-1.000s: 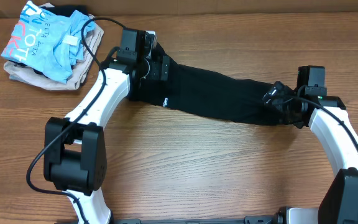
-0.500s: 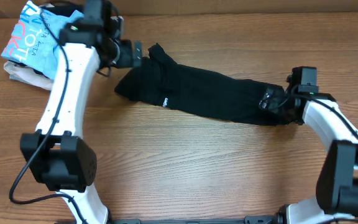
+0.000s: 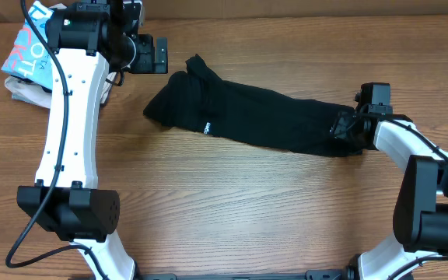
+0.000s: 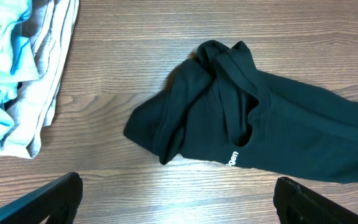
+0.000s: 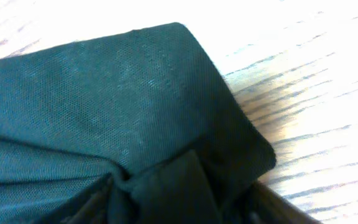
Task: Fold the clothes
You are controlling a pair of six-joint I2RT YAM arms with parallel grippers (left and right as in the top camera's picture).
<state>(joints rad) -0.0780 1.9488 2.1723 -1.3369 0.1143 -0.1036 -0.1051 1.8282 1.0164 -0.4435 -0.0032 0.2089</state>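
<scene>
Rumpled black shirt (image 3: 263,117) lies on counter (image 3: 232,202). Left jaws wide open, apart from it. Right jaws at its right end, can't tell if gripping. Pinch all layers before lifting.

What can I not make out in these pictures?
Right hand: overhead, dark fingers blend into the black shirt; wrist view too close; grip unclear.
White logo: left wrist view, too small to read.
Light blue shirt: overhead, partly hidden by left arm and the edge.
</scene>
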